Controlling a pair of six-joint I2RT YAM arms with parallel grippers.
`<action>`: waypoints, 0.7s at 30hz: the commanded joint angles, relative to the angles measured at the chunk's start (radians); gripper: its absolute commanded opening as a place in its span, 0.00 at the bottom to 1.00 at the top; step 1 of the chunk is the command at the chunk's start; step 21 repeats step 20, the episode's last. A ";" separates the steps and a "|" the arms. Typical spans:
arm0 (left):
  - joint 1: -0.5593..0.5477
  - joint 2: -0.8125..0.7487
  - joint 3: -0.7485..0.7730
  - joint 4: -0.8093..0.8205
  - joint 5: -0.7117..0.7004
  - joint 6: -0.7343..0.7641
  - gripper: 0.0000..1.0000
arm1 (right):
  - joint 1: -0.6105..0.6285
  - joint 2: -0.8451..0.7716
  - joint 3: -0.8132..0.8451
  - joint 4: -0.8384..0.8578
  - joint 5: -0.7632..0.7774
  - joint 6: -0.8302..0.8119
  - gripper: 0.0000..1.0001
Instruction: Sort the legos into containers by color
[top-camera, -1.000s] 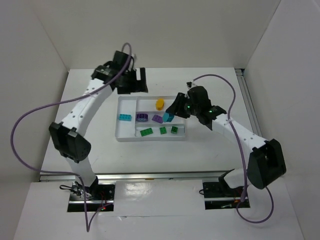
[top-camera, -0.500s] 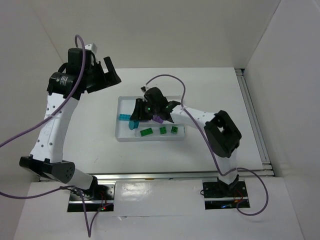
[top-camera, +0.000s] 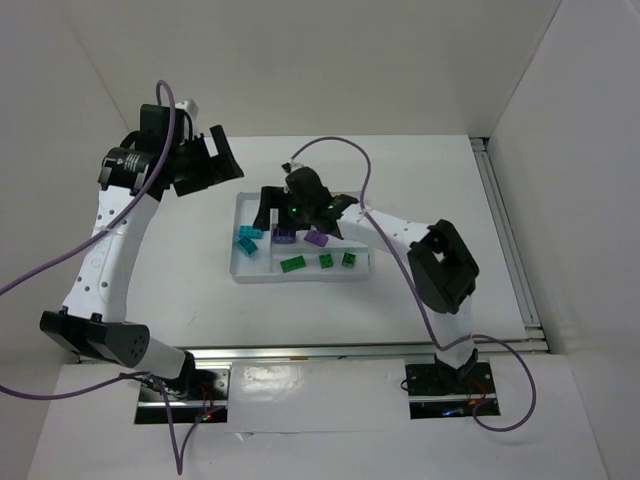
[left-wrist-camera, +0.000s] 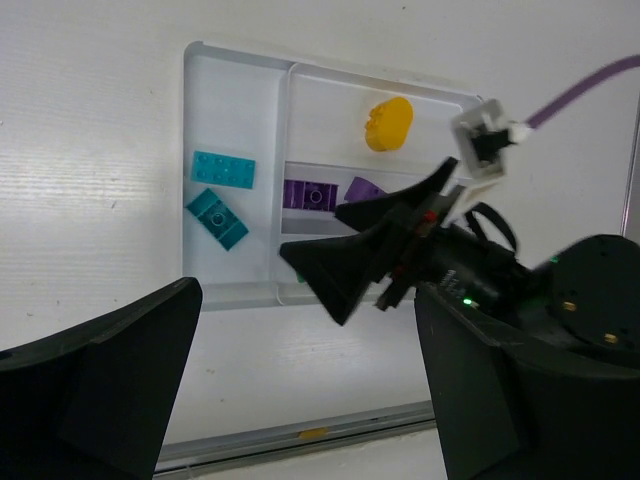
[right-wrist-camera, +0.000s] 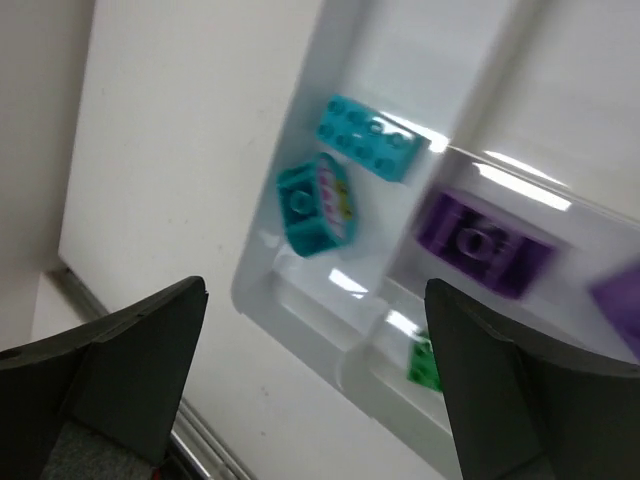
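The right gripper (right-wrist-camera: 315, 290) is held wide open with nothing in it, just over the end section of the white tray (left-wrist-camera: 235, 100). There a tipped teal lego (right-wrist-camera: 315, 205) is seen just beside a flat teal lego (right-wrist-camera: 370, 138). The left gripper (left-wrist-camera: 305, 290) is also held wide open and empty, high up, off to the side of the tray.

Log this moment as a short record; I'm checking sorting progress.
teal bricks: two, in upright section of tray
yellow oval: far long section
purple bricks: two, middle long section
green bricks: three, near long section
right pincer: open, empty, above tray
left pincer: open, empty, left of tray
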 joint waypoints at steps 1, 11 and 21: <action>0.004 -0.023 0.001 0.016 0.028 0.034 1.00 | -0.084 -0.210 -0.092 -0.023 0.174 -0.033 1.00; 0.013 -0.044 -0.039 0.029 0.028 0.059 1.00 | -0.294 -0.590 -0.271 -0.451 0.679 0.004 1.00; 0.013 -0.053 -0.090 0.050 0.048 0.059 0.99 | -0.494 -0.873 -0.468 -0.546 0.722 0.029 1.00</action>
